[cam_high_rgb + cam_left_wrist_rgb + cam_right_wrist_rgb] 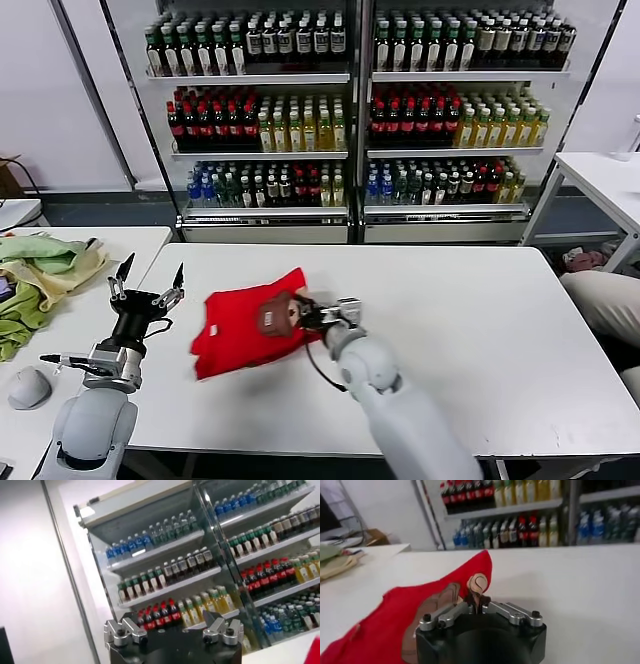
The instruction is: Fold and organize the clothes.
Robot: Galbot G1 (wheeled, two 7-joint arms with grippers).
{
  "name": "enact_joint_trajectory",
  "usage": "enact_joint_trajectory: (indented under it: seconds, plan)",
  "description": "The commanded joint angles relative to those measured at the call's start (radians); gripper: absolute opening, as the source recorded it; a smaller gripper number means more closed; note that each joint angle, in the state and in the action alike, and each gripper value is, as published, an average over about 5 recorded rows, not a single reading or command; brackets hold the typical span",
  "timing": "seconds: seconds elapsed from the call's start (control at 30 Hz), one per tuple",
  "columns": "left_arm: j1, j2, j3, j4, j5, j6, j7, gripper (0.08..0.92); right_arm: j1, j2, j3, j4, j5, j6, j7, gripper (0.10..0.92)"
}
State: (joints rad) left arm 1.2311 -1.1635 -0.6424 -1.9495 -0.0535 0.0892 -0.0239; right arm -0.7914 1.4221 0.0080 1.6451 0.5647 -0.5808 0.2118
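A bright red T-shirt (238,322) with a brown bear print (276,314) lies bunched on the white table (480,330), partly folded over itself. My right gripper (303,313) is shut on the shirt's printed edge at its right side. In the right wrist view the fingers (479,601) pinch the brown print, and the red cloth (375,630) spreads beyond them. My left gripper (148,277) is open and empty, pointing forward, just left of the shirt. In the left wrist view its fingertips (172,626) stand wide apart against the drink shelves.
Pale green and yellowish cloths (35,275) lie on a second table at the left. A grey mouse-like object (28,388) sits near the left front. Drink shelves (350,120) stand behind. Another white table (600,175) is at the far right.
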Motion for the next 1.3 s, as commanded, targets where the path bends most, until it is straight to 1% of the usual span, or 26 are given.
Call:
enact_joint_trajectory:
  seconds: [0.03,0.17,0.3,0.37,0.5,0.67,0.8,0.9,0.97,1.1,1.17,1.23,1.3]
  plan:
    - [-0.022,-0.017,0.037,0.033,0.097,-0.127,-0.016,0.823,-0.355,-0.386,0.271,0.445,0.057,-0.003,-0.013,0.159]
    - [-0.036,-0.032,0.059,0.042,0.099,-0.154,-0.008,0.823,-0.463,-0.479,0.387,0.478,0.126,-0.006,-0.077,0.159]
    - [-0.05,-0.042,0.076,0.057,0.098,-0.169,0.0,0.823,-0.438,-0.487,0.411,0.397,0.08,-0.003,-0.175,0.159]
    - [-0.057,-0.045,0.081,0.068,0.1,-0.181,0.006,0.823,-0.407,-0.467,0.4,0.362,0.046,-0.001,-0.196,0.159]
    - [-0.064,-0.052,0.081,0.088,0.111,-0.222,0.028,0.823,-0.405,-0.447,0.389,0.357,-0.001,-0.002,-0.193,0.159]
    - [-0.068,-0.06,0.083,0.102,0.15,-0.267,0.034,0.823,-0.451,-0.433,0.412,0.405,-0.04,0.0,-0.123,0.171]
    - [-0.085,-0.062,0.088,0.111,0.212,-0.325,0.046,0.823,-0.459,-0.415,0.459,0.449,-0.055,0.002,-0.088,0.257]
    - [-0.112,-0.059,0.08,0.124,0.275,-0.404,0.093,0.823,-0.455,-0.408,0.488,0.469,-0.076,0.003,-0.092,0.344]
    - [-0.127,-0.056,0.076,0.126,0.293,-0.429,0.117,0.823,-0.45,-0.401,0.502,0.473,-0.096,0.003,-0.103,0.404]
    - [-0.138,-0.054,0.064,0.131,0.313,-0.43,0.121,0.823,-0.435,-0.388,0.515,0.459,-0.154,0.041,-0.122,0.516]
    - [-0.139,-0.058,0.058,0.136,0.276,-0.426,0.138,0.823,-0.42,-0.381,0.519,0.439,-0.191,0.07,-0.123,0.577]
    - [-0.13,-0.061,0.065,0.126,0.14,-0.376,0.161,0.823,-0.399,-0.375,0.523,0.417,-0.23,0.093,-0.125,0.637]
    - [-0.114,-0.062,0.077,0.1,-0.01,-0.296,0.168,0.823,-0.38,-0.369,0.524,0.39,-0.273,0.125,-0.127,0.689]
